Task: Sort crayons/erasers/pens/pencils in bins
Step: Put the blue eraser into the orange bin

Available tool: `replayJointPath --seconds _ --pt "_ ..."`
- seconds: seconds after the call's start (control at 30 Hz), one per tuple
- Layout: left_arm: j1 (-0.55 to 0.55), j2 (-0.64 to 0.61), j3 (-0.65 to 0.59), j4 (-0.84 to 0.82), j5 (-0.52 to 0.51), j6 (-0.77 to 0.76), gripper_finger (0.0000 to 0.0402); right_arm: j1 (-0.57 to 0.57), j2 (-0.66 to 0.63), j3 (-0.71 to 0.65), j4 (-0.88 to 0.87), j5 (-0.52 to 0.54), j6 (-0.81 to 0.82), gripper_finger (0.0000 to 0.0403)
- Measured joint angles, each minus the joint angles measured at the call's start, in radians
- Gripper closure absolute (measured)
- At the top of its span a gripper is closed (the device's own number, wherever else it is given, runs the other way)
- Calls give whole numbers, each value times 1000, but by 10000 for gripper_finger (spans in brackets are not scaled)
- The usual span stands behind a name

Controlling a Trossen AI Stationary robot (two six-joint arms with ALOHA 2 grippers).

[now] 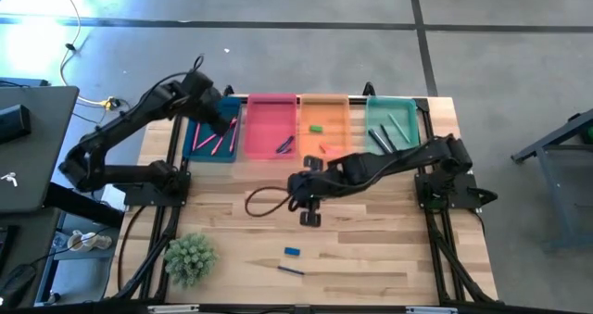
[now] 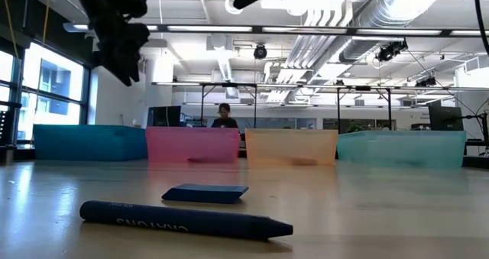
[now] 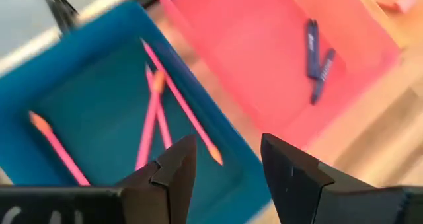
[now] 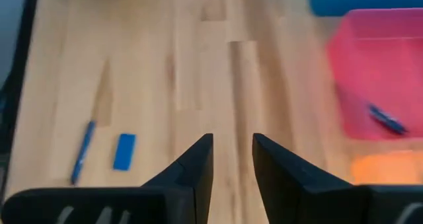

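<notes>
Four bins stand in a row along the far edge: blue [image 1: 211, 136], pink [image 1: 271, 129], orange [image 1: 322, 129] and teal [image 1: 394, 124]. Several pink pencils [image 3: 153, 115] lie in the blue bin. My left gripper [image 3: 228, 148] hovers open above them, at that bin's far right [image 1: 220, 121], with nothing between its fingers. My right gripper [image 4: 231, 141] is open and holds nothing above the bare table middle [image 1: 306, 203]. A blue eraser [image 1: 292, 252] and a blue crayon [image 1: 290, 270] lie flat near the front edge, both visible in the right wrist view [image 4: 124, 151], [image 4: 82, 151].
Two dark blue crayons [image 3: 317, 55] lie in the pink bin. A green eraser [image 1: 315, 127] and a pink-red one [image 1: 326, 149] sit in the orange bin, and sticks [image 1: 382, 138] in the teal bin. A potted plant [image 1: 190, 257] stands front left, and a cable loop [image 1: 264, 201] hangs from my right arm.
</notes>
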Motion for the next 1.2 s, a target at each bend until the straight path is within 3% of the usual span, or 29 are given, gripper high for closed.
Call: replayJointPath --seconds 0.2,0.4,0.6,0.9,1.2 --pt "-94 -149 -103 -4 41 -146 245 34 49 26 3 -102 8 307" --pt "-204 -245 -137 -4 37 -187 245 58 56 25 6 -106 106 307" --pt "-307 -254 -137 15 31 -251 245 78 56 24 17 -114 137 292" --pt "-434 -252 -137 33 -64 -337 245 111 58 24 18 -58 318 218" --pt "-501 -252 -137 34 -88 -367 245 165 156 22 44 -37 319 210"
